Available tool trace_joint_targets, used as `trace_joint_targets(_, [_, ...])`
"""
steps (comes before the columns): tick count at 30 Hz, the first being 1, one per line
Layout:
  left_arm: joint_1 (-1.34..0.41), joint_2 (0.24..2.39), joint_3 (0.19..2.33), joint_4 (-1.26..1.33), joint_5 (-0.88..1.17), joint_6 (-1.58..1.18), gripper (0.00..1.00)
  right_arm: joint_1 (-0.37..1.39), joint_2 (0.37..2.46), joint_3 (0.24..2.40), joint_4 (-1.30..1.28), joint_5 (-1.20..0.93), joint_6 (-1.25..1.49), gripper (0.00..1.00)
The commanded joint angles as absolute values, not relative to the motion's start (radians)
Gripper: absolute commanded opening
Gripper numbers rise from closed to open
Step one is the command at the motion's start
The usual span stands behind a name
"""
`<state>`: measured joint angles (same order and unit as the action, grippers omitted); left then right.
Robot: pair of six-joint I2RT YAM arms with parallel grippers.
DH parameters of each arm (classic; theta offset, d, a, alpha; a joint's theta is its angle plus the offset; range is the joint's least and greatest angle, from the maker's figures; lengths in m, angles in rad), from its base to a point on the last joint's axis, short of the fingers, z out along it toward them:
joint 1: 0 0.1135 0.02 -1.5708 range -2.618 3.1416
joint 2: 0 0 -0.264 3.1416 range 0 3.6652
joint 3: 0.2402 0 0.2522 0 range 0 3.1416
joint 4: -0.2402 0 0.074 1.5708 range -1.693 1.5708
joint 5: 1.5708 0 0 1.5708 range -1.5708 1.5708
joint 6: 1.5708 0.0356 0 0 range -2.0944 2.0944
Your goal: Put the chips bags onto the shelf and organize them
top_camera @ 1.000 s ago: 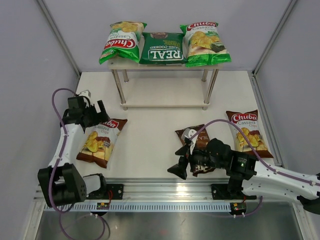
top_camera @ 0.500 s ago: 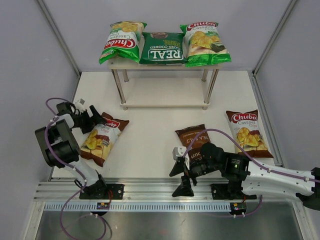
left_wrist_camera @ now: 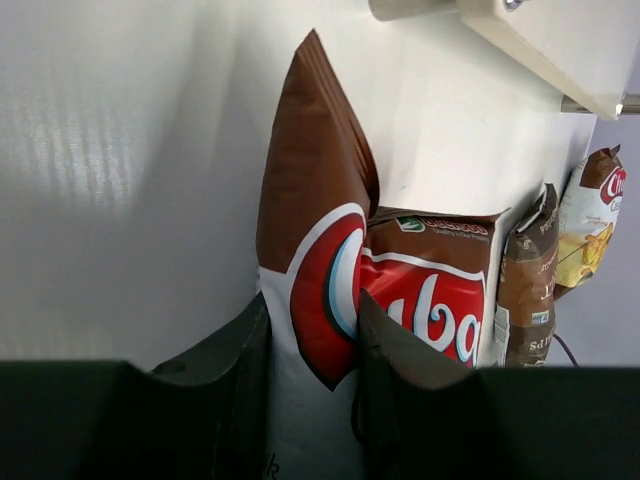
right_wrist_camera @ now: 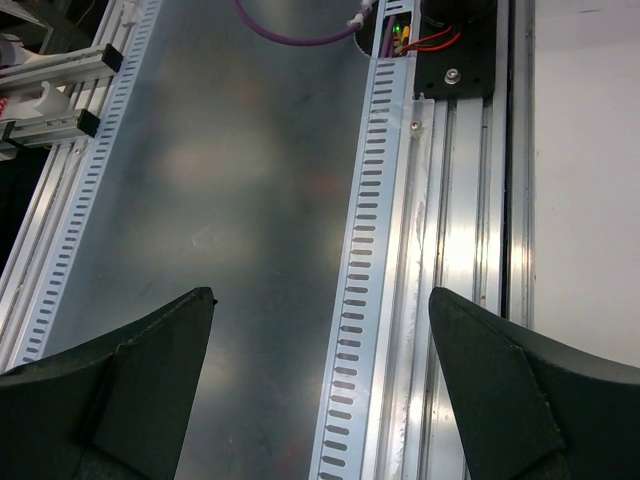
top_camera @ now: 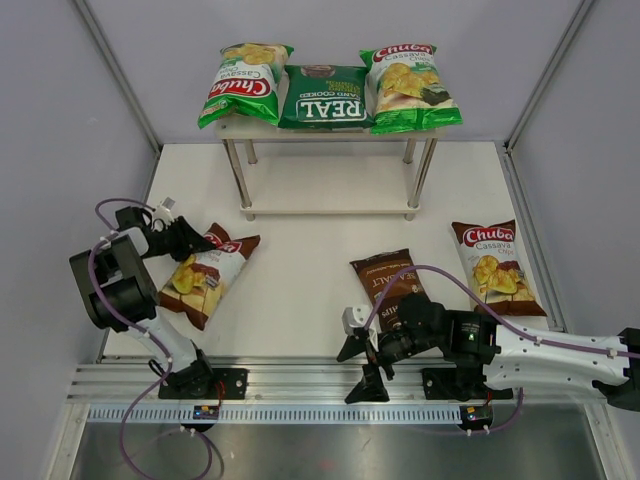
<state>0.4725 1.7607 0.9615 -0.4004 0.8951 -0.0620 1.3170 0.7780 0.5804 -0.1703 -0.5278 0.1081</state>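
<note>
The shelf (top_camera: 328, 180) stands at the back, its top board holding a light-green Chuba bag (top_camera: 245, 82), a dark-green REAL bag (top_camera: 323, 98) and another light-green Chuba bag (top_camera: 408, 87). At the table's left lies a brown-and-white Chuba bag (top_camera: 205, 275) (left_wrist_camera: 320, 290). My left gripper (top_camera: 193, 240) (left_wrist_camera: 315, 330) is shut on its top corner, with a fold pinched between both fingers (left_wrist_camera: 235, 370). A dark-brown Kettle bag (top_camera: 390, 285) and a second brown-and-white Chuba bag (top_camera: 497, 265) lie flat on the right. My right gripper (top_camera: 362, 365) (right_wrist_camera: 320, 330) hangs open and empty over the front rail.
A slotted aluminium rail (right_wrist_camera: 380, 250) and a steel plate (right_wrist_camera: 200, 200) run along the near edge below the right gripper. Grey walls close in both sides. The shelf's lower board carries nothing. The Kettle bag (left_wrist_camera: 528, 280) shows beyond the held bag in the left wrist view.
The left gripper closed on the top corner of the left brown-and-white bag, which crumpled slightly. The right arm drew back off the Kettle bag toward the front rail.
</note>
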Motion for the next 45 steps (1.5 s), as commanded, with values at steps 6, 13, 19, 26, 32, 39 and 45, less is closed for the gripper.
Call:
trace_joint_targets(6, [0.462, 1.498, 0.931, -0.295, 0.778, -0.17, 0.0, 1.328, 0.716, 0.591, -0.16, -0.321, 0.117, 1.0])
trace_joint_targets(13, [0.46, 1.246, 0.896, -0.256, 0.602, -0.326, 0.0, 1.325, 0.707, 0.578, -0.062, 0.074, 0.305, 0.99])
trace_joint_targets(19, [0.462, 1.03, 0.841, -0.281, 0.532, -0.428, 0.0, 1.328, 0.793, 0.545, 0.158, 0.147, 0.42, 1.0])
trace_joint_targets(26, [0.463, 0.752, 0.845, -0.423, 0.577, -0.508, 0.0, 1.327, 0.978, 0.592, 0.369, 0.11, 0.379, 1.0])
trace_joint_targets(32, [0.385, 0.562, 0.809, -0.391, 0.745, -0.678, 0.0, 1.325, 1.078, 0.678, 0.431, 0.129, 0.325, 0.99])
trace_joint_targets(39, [0.264, 0.488, 0.81, -0.303, 0.854, -0.891, 0.0, 1.325, 1.17, 0.692, 0.547, 0.207, 0.362, 0.99])
trace_joint_targets(45, [0.181, 0.46, 0.866, -0.233, 0.861, -1.078, 0.0, 1.327, 1.212, 0.647, 0.681, 0.146, 0.396, 0.99])
